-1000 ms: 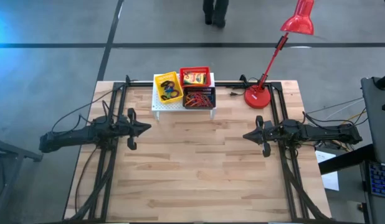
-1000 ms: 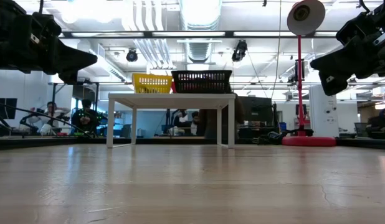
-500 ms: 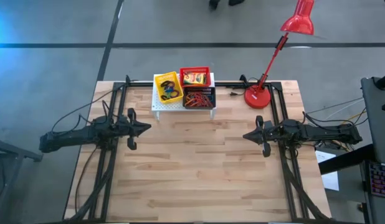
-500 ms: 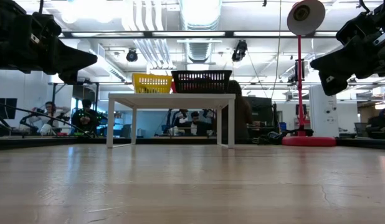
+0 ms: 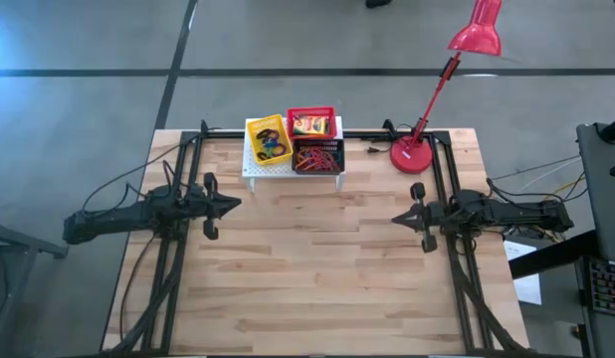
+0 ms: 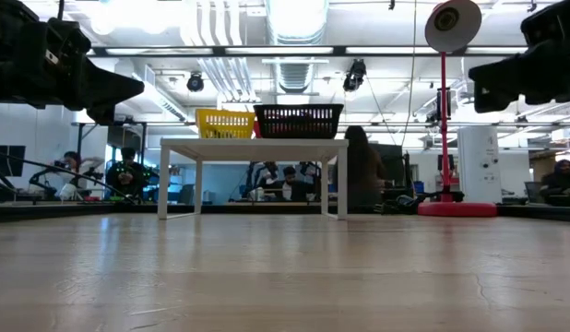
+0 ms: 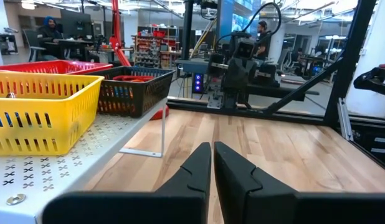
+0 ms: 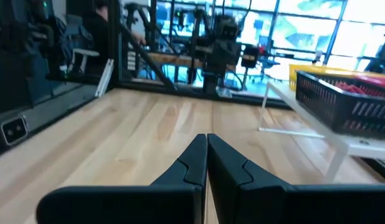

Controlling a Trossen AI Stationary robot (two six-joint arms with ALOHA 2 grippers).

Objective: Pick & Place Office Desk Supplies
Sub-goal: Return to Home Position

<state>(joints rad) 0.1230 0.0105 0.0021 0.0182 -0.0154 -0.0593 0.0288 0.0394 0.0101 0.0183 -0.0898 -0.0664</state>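
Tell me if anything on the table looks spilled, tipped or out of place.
Nothing stands out. The yellow basket, red basket and black basket sit upright on the white shelf, the lamp stands beside it, and the left tool and right tool hover shut at the sides.

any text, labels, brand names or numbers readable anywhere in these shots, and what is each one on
No text can be read in any view.
Crayon boxes in the red basket: there is printing, but it is too small to read.
Black bracket in the right wrist view: a small pale mark, too blurred to read.
Everything farther off in the room is too blurred to read.
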